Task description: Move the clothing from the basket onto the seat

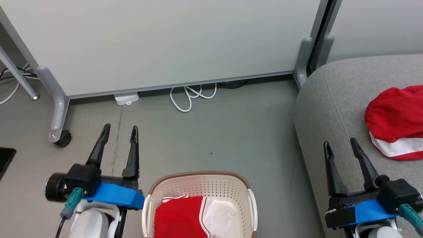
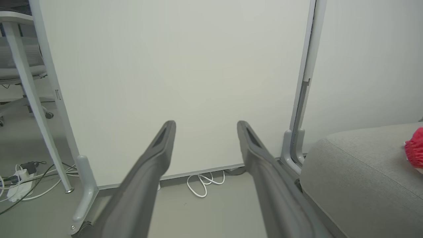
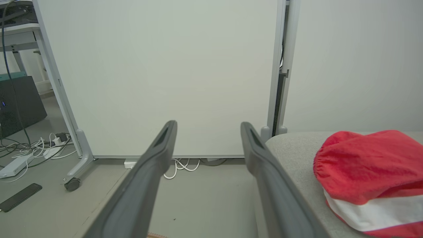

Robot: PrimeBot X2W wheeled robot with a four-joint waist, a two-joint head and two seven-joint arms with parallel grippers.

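Left claw (image 1: 120, 127): fingers apart, empty, above the floor (image 1: 231, 132) left of the basket (image 1: 198, 174). Right claw (image 1: 340, 142): fingers apart, empty, over the sofa (image 1: 330, 99) edge. A red garment (image 1: 178, 216) lies in the basket and a second garment (image 1: 395, 112) on the sofa.

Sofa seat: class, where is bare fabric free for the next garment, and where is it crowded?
Free: the grey sofa fabric between its rounded left edge and the red-and-white garment, plus the strip behind that garment. Crowded: the right side, where the garment lies, with the open right claw in front of it in the head view.
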